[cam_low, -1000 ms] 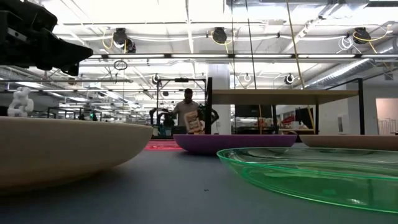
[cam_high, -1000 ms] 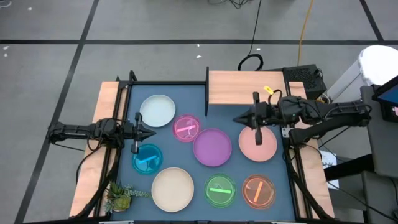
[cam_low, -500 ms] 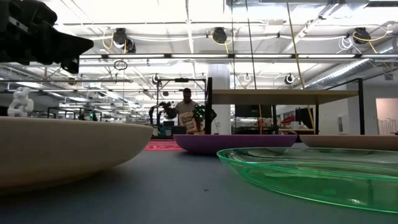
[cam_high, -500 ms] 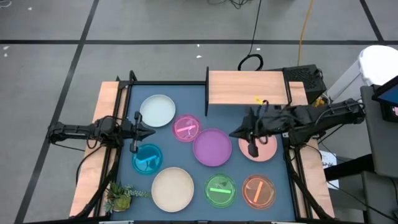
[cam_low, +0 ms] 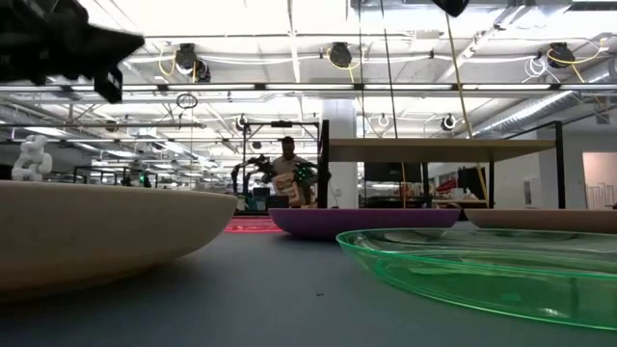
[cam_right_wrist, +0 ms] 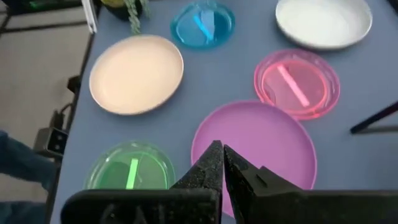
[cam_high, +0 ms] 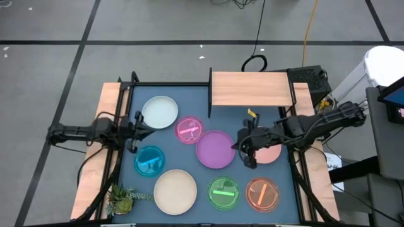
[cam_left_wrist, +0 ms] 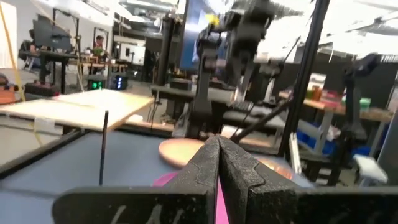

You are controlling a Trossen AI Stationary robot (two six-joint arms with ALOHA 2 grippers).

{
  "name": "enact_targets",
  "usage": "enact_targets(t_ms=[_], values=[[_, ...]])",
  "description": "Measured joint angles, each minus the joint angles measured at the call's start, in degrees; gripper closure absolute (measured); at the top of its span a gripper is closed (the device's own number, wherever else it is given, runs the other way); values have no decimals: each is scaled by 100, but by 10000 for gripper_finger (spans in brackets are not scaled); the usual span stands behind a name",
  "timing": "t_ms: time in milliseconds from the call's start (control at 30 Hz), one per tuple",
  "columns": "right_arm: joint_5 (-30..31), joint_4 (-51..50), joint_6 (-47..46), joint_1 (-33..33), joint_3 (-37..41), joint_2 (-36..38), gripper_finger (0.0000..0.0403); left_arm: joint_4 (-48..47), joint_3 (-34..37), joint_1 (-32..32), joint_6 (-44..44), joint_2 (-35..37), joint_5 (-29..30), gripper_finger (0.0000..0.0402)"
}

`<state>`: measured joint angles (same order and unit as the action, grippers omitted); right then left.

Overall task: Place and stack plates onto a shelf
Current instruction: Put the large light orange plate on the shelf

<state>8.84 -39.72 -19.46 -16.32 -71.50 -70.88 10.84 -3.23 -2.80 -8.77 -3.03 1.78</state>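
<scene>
From above we see all eight plates lying on the counter (cam_high: 126, 113) in front of the bare shelf (cam_high: 251, 88), with the right tool (cam_high: 240, 149) pinched closed, holding nothing, at the purple plate's (cam_high: 216, 149) right edge beside the salmon plate (cam_high: 270, 153). Its wrist view shows the same: the tips hang over the purple rim. The left tool (cam_high: 142, 129) rises closed and empty at the left, between the white plate (cam_high: 160, 111) and the teal plate (cam_high: 149, 160).

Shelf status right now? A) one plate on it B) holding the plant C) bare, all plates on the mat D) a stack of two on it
C: the high view shows the shelf bare, with all eight plates on the mat.
</scene>
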Motion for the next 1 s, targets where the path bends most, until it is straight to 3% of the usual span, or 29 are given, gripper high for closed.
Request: enact_targets(t_ms=[467,700,867,1000], values=[[-2,-383,-90,9,0,-307,403,-1854,-3256,-18,573,-1855,140,387],[-4,-509,-362,-4,0,-310,403,-2986,-4838,-18,179,-3105,431,387],[-4,-1074,-1158,-27,10,-308,403,-3543,-5528,-22,206,-3942,426,387],[-12,-1111,-2066,-31,293,-267,403,-3554,-5657,-22,-100,-4434,424,387]])
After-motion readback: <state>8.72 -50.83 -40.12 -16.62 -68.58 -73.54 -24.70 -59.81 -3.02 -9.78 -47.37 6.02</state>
